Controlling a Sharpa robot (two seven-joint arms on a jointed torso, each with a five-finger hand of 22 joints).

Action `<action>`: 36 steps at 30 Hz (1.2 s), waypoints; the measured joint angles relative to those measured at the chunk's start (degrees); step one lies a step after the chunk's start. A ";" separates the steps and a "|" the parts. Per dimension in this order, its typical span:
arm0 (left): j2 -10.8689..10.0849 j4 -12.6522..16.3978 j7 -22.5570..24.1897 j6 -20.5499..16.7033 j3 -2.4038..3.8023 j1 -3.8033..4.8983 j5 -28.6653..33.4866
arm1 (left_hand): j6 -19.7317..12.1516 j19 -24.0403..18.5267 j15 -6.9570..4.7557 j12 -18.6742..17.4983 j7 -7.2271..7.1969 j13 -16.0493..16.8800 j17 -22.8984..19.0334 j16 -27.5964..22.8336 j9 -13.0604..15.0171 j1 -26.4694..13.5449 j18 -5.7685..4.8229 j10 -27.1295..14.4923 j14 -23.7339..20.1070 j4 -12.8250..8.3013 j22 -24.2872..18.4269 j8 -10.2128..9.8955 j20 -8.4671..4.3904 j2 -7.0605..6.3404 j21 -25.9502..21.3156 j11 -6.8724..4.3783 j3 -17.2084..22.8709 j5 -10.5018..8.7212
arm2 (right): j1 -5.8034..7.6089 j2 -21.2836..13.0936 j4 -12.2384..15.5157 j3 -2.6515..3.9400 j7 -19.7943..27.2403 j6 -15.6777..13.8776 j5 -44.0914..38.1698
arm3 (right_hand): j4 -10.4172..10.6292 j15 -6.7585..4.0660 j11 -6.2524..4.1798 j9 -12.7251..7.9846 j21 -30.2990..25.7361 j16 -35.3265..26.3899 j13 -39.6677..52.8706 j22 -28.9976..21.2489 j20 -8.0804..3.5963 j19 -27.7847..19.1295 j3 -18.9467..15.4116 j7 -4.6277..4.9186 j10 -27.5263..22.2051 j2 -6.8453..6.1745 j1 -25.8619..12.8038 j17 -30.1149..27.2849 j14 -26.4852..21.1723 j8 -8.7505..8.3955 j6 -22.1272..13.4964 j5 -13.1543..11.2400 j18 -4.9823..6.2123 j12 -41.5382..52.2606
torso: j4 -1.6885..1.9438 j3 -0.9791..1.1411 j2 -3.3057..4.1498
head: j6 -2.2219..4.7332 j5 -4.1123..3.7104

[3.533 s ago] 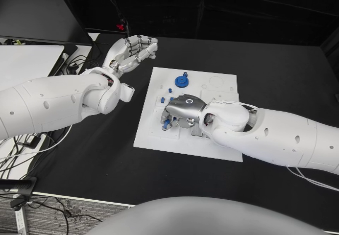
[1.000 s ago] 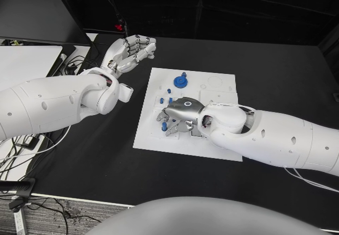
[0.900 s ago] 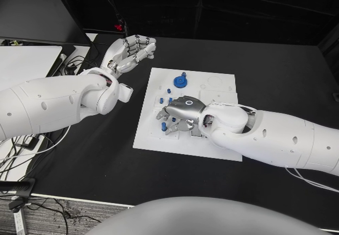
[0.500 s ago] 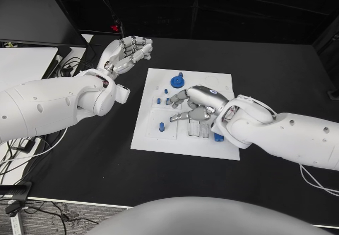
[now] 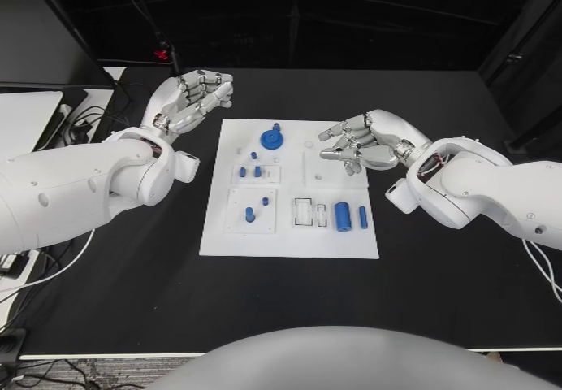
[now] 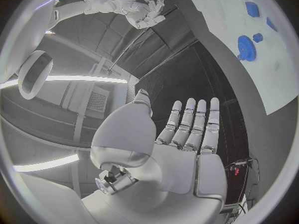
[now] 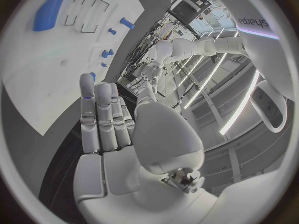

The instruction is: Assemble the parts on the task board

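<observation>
both hands clear of the task board (image 5: 222, 236) mid-bench: left hand (image 5: 188, 97) and right hand (image 5: 365, 142) spread wide, holding nothing. blue gear (image 5: 272, 140) and small pegs (image 5: 248, 214) look seated; the blue cylinder (image 5: 342, 217) possibly still loose.

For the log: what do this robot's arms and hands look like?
Both arms are bulky, smooth white shells with small round holes. Each ends in a silver, many-fingered robot hand with dark gaps at the joints: left robot hand, right robot hand. The palms are pale grey. Thin white cables trail beside both arms at the picture's edges.
</observation>
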 measured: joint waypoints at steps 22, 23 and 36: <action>0.87 -0.98 0.00 0.15 0.00 -0.61 0.00 | 0.00 0.00 0.20 0.00 0.00 -0.05 -0.08 0.00 -0.07 0.22 0.00 0.00 -0.20 0.00 -0.05 0.00 0.00 0.22 0.00 0.00 0.00 0.00 | 0.14 -7.44 4.94 -1.42 -11.25 3.63 6.44 | 0.00 -1.00 -2.81 1.55 20.55 33.84 66.62 10.38 -0.94 7.78 -9.75 -5.73 20.28 4.50 -15.74 32.62 17.02 24.57 -17.73 2.18 -2.97 73.75 | -0.18 -0.25 -0.19 | 0.25 -4.84; 0.87 -1.02 0.00 0.15 0.00 -0.61 0.00 | 0.00 0.00 0.20 0.00 0.00 -0.05 -0.08 0.00 -0.07 0.23 0.00 0.00 -0.20 0.00 -0.05 0.00 0.00 0.23 0.00 0.00 0.00 0.00 | 0.13 -7.44 4.94 -1.49 -11.49 3.42 6.71 | 0.00 -1.51 -3.28 1.55 31.86 34.36 66.77 10.69 -1.31 14.25 -9.75 -5.27 21.32 4.28 -15.51 33.09 18.11 25.75 -18.19 2.19 -5.06 74.28 | -0.18 -0.25 -0.19 | 0.21 -4.89; 0.90 -1.44 0.00 0.15 0.00 -0.68 0.00 | 0.00 0.00 0.20 0.00 0.00 -0.04 -0.08 0.00 -0.07 0.22 0.00 0.00 -0.20 0.00 -0.04 0.00 0.00 0.22 0.00 0.00 0.00 0.00 | 0.18 -7.22 5.38 -1.71 -18.08 3.17 7.62 | 0.26 0.91 0.34 2.00 62.46 34.62 66.88 10.87 0.08 21.20 -10.32 -1.75 22.19 4.60 -14.32 33.38 18.96 32.55 -12.28 6.30 -9.45 74.49 | 0.00 -0.25 -0.20 | 0.03 -5.08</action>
